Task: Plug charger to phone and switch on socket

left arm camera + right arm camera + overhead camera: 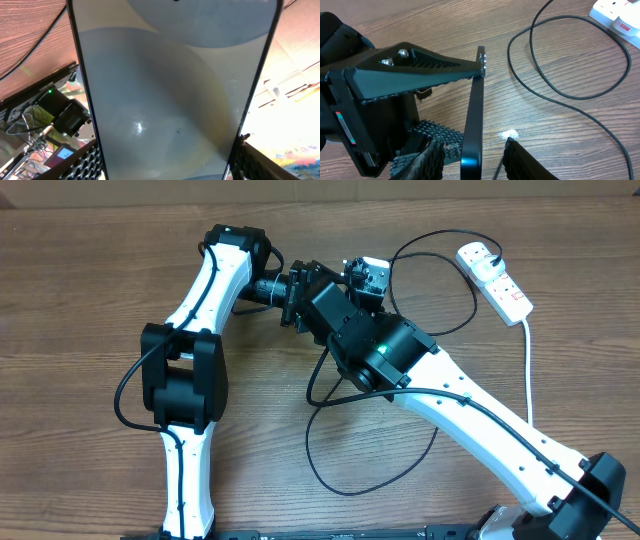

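The left pincer (468, 100) clamps the one phone (471, 135); one charger (580, 95) and one socket (495, 275), its red label unreadable, lie on the surface (80, 330); the right pincer (475, 162) is part open.

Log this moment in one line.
left gripper shut on phone | right gripper open beside phone | charger looped on table | socket untouched

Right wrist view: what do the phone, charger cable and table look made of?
Phone: glossy black frame, metal or plastic, unclear; the edge glints. Charger cable: matte black rubbery sheath, lying in loose curves. Table: wood or wood-look laminate, with visible grain.
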Controlling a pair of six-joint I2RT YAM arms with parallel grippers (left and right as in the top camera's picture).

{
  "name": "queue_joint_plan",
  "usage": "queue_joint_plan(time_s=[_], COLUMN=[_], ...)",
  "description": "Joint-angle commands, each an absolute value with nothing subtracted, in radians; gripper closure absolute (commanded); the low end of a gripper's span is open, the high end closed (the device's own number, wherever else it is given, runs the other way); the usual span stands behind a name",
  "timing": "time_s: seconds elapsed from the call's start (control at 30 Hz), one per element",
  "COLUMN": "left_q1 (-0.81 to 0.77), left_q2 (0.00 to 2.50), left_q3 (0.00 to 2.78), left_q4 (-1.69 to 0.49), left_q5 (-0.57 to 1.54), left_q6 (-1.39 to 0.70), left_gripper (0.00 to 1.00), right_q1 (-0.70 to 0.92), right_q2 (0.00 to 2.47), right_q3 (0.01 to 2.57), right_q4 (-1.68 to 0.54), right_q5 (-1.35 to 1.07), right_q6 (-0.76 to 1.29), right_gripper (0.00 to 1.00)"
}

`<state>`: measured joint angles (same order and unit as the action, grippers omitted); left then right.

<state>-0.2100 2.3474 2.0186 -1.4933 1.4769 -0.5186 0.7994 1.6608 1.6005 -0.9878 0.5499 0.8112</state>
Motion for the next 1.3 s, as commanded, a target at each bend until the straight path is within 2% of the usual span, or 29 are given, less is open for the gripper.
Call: queue_joint_plan(time_s=[0.0,0.83,1.27], left_q1=[-0.218,-0.220,-0.220], left_q2=[2.349,2.349,2.349], left_q3=[2.047,2.047,2.047], left_q4=[-1.496,-1.488,-1.465], left_q5=[1.508,1.507,1.459], left_q6=[-0.524,-0.519,-0.517], left_gripper=[0.33,0.32,0.32], right_q1=[0.801,0.798,0.790], right_q2=[1.671,1.711,1.711], right_q3=[1.628,1.631,1.632], right_q4=[-0.985,-0.952,-0.952], right_q5=[0.559,0.604,0.532], right_q6=[0.815,0.806,0.784], right_gripper=[0.61,0.65,0.66])
